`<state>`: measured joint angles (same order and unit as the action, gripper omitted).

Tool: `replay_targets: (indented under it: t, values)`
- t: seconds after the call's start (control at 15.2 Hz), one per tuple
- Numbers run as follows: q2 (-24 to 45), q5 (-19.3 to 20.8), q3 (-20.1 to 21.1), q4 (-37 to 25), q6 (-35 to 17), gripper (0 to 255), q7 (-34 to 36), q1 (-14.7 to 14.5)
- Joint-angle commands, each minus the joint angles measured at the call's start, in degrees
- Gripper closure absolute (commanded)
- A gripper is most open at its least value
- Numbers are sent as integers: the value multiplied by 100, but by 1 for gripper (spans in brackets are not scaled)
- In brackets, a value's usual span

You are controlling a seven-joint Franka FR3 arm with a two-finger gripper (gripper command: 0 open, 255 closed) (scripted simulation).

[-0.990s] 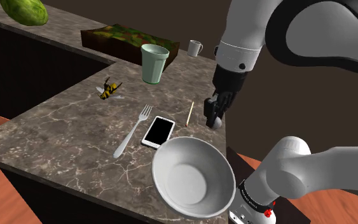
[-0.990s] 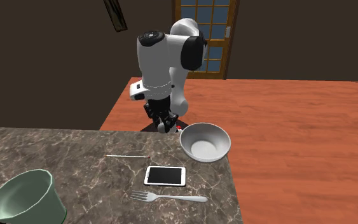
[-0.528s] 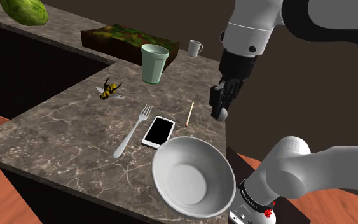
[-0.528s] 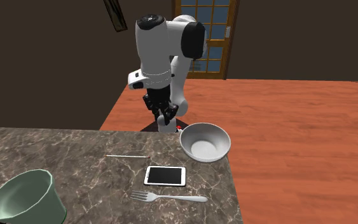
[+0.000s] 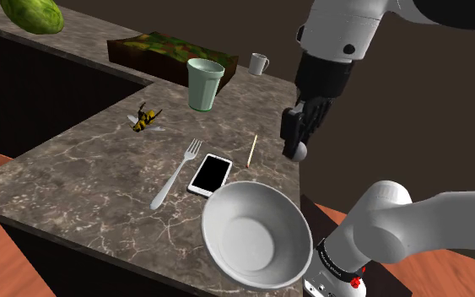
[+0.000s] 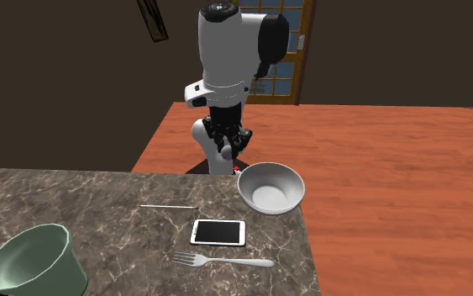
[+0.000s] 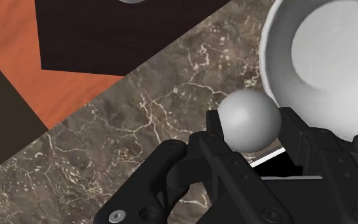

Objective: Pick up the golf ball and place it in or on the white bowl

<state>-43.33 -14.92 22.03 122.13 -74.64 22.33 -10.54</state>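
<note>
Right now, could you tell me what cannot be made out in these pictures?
Wrist view: the round white bowl is cut off by the picture's edge.
Shoulder view: the green rounded object is cut by the edge, unidentifiable; the small white mug is too small to see inside.
Second exterior view: the pale green cup is cut by the corner.

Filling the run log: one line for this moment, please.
gripper: shut on ball | ball: off counter, near bowl | bowl: empty

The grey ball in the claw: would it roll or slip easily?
Probably rolls: the ball looks smooth and round. It may slip, since the gripper clasps only its sides. The white bowl should contain it.
</note>
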Motion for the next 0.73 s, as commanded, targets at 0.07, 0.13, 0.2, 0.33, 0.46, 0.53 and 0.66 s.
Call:
replay_targets:
  t: [0.07,0.13,0.2,0.33,0.46,0.53,0.66]
  values:
    - [-24,-290,345,-115,53,255,417,-81]
    - [-10,-383,468,-176,65,255,561,-101]
    - [9,-476,594,-244,74,255,705,-116]
    - [64,-656,853,-395,87,255,996,-135]
    - [142,-823,1120,-569,89,255,1291,-140]
    - [176,-880,1219,-637,87,255,1398,-138]
    - [110,-914,1245,-444,-42,255,1369,-161]
